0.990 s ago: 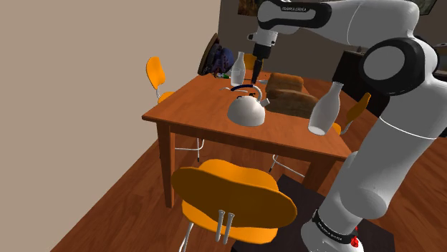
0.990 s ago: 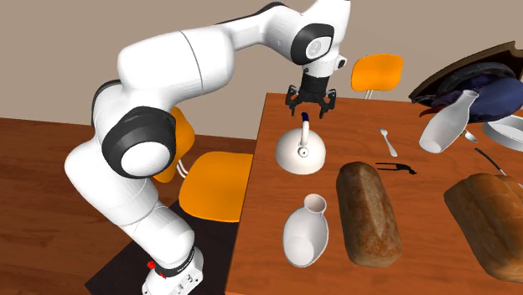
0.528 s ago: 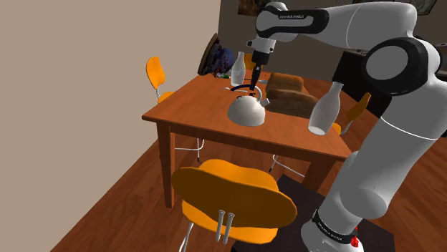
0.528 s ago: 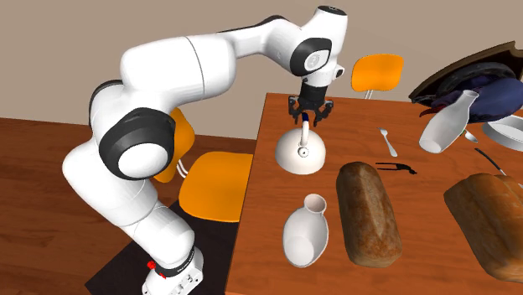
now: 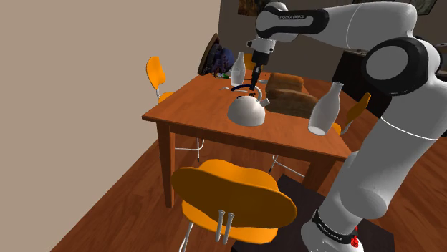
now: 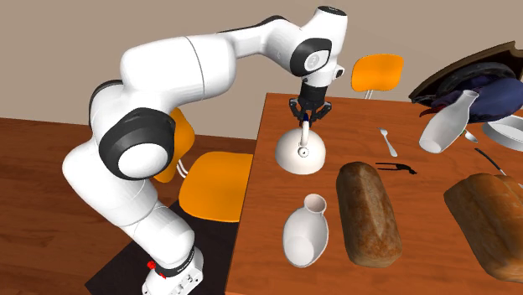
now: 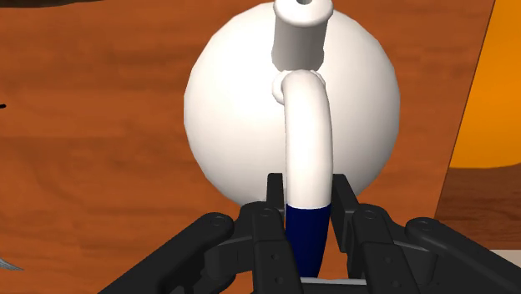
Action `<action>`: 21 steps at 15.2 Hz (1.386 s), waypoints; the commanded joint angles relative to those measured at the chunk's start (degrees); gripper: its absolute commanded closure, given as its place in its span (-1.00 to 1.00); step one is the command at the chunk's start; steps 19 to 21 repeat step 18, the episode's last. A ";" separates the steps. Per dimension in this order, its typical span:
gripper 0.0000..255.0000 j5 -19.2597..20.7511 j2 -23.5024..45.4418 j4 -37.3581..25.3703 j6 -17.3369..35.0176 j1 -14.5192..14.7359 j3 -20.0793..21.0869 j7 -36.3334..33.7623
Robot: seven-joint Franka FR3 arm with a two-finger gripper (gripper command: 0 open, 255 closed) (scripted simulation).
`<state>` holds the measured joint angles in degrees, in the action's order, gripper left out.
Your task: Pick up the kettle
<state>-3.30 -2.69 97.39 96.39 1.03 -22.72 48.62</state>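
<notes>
Your fingers (image 7: 280, 205) are closed on the kettle's handle (image 7: 307, 142). In the wrist view both black fingers sit tight vs. the dark-blue grip section at the near end of the arch, one each side, no gap showing. The kettle (image 7: 250, 108) is white w/ a round body and a short white tube at the far side. Its handle curves up from there toward the hand.

Shoulder view: the arm reaches over the wooden table (image 5: 193, 122) and the fingers (image 5: 251, 80) point straight down onto the top of the handle. The kettle (image 5: 246, 109) sits upright w/ its base on the table, close to the near edge. A tall white bottle (image 5: 324, 109) stands on the table to that view's right, apart from the kettle. An orange chair (image 5: 233, 197) is at the near edge.

Second exterior view: the kettle (image 6: 302, 152) is toward that view's left side of the table (image 6: 264, 193) w/ the fingers (image 6: 306, 117) on its handle. A brown loaf (image 6: 367, 214) lies to its right (close, not touching), and a white vase (image 6: 303, 233) is nearer the camera.
</notes>
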 commanded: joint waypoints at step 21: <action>1.00 -1.58 3.98 -16.34 -12.72 -0.56 -0.63 0.26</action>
